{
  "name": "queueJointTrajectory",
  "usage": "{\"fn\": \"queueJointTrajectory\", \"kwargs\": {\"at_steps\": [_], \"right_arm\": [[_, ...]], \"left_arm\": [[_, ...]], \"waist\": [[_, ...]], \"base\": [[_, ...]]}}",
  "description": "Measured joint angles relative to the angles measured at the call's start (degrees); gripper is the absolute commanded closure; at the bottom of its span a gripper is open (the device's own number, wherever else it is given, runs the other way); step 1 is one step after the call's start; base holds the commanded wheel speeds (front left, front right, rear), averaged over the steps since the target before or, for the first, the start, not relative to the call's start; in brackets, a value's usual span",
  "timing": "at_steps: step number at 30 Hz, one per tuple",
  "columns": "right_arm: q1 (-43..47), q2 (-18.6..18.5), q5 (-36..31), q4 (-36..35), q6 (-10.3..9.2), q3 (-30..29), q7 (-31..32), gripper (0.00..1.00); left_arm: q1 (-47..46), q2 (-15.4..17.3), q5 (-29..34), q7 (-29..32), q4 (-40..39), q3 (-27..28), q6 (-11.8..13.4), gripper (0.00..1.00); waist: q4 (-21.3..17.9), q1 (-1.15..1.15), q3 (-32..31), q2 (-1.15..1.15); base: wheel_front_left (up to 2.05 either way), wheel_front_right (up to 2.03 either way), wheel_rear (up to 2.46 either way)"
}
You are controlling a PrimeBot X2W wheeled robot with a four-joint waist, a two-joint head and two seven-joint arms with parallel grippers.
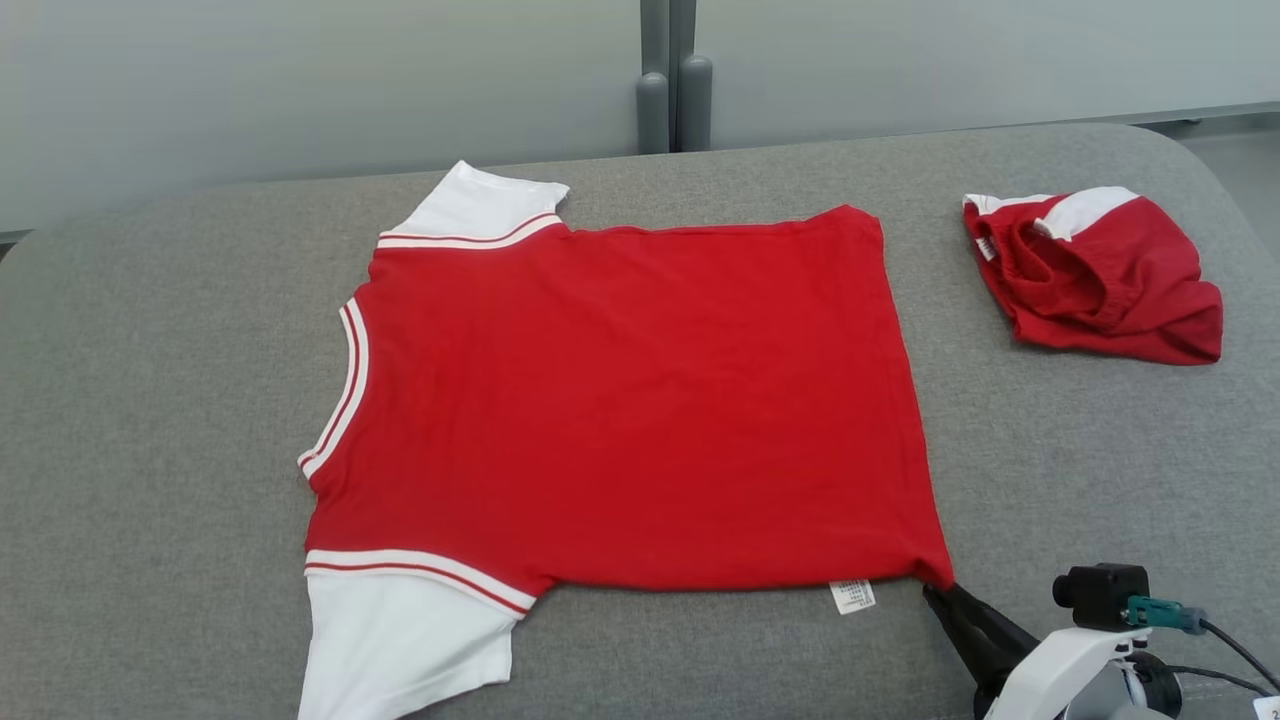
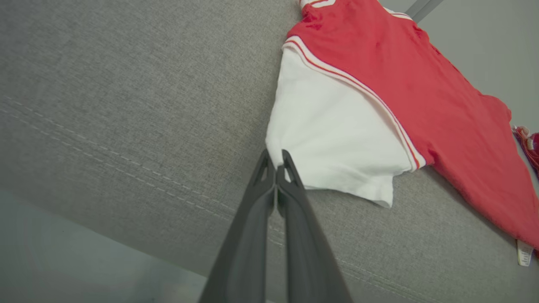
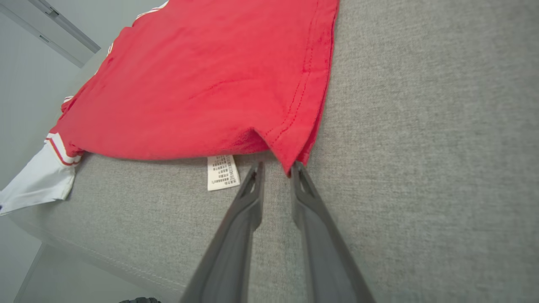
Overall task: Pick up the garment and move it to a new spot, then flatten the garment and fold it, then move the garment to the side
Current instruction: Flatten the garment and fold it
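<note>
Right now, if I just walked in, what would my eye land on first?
A bright red T-shirt with white sleeves, spread flat across the middle of the grey cushioned surface. Toward the far right lies a crumpled red-and-white garment. The left tool pinches the near white sleeve's edge, while the right tool, jaws slightly apart, sits at the shirt's near hem corner.

surface: grey fabric cushion (image 1: 150, 400) | behind: pale grey wall (image 1: 300, 80) | two grey posts (image 1: 673, 100)
</note>
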Motion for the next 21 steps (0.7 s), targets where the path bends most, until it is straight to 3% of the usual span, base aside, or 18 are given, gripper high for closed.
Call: {"fn": "queueJointTrajectory", "kwargs": {"at_steps": [3, 7, 8, 9, 11, 12, 13, 21], "right_arm": [[0.0, 0.3, -0.1, 1.5, 0.0, -0.2, 0.0, 0.69], [-0.3, 0.9, -0.1, 2.6, 0.0, -0.5, 0.0, 0.57], [-0.4, 1.1, -0.1, 2.8, 0.0, -0.5, 0.0, 0.38], [-0.4, 1.3, -0.1, 2.9, 0.0, -0.5, 0.0, 0.04], [-0.7, 1.5, -0.2, 3.0, 0.01, -0.5, 0.0, 0.0], [-0.9, 1.5, -0.3, 3.0, 0.01, -0.6, 0.0, 0.0], [-1.0, 1.5, -0.3, 3.1, 0.01, -0.8, 0.0, 0.0], [-1.0, 1.0, -0.9, 3.2, 0.01, -4.5, 0.0, 0.0]], "left_arm": [[-1.7, 0.2, 0.4, 0.2, 1.5, 0.1, 0.0, 1.0], [-3.8, 0.3, 0.9, 0.3, 3.3, 0.2, 0.0, 1.0], [-4.2, 0.3, 0.9, 0.3, 3.8, 0.2, 0.0, 0.95], [-4.6, 0.3, 0.9, 0.4, 4.2, 0.2, 0.0, 0.73], [-4.8, 0.3, 0.9, 0.4, 4.5, 0.5, 0.0, 0.41], [-4.9, 0.3, 0.8, 0.4, 4.7, 0.7, 0.0, 0.31], [-4.9, 0.2, 0.8, 0.4, 5.1, 0.9, 0.0, 0.0], [-4.7, 0.2, 0.6, 0.3, 7.0, 2.3, 0.5, 0.0]], "waist": [[-0.2, 0.0, 0.1, 0.0], [-0.2, 0.0, 0.2, 0.0], [-0.2, 0.0, 0.2, 0.0], [-0.2, 0.0, 0.2, 0.0], [-0.3, 0.0, 0.4, 0.0], [-0.4, 0.0, 0.5, 0.0], [-0.5, 0.0, 0.6, 0.0], [-1.0, 0.0, 1.2, 0.0]], "base": [[0.0, 0.0, 0.0], [0.0, 0.0, 0.0], [0.0, 0.0, 0.0], [0.0, 0.0, 0.0], [0.0, 0.0, 0.0], [0.0, 0.0, 0.0], [0.0, 0.0, 0.0], [0.0, 0.0, 0.0]]}}
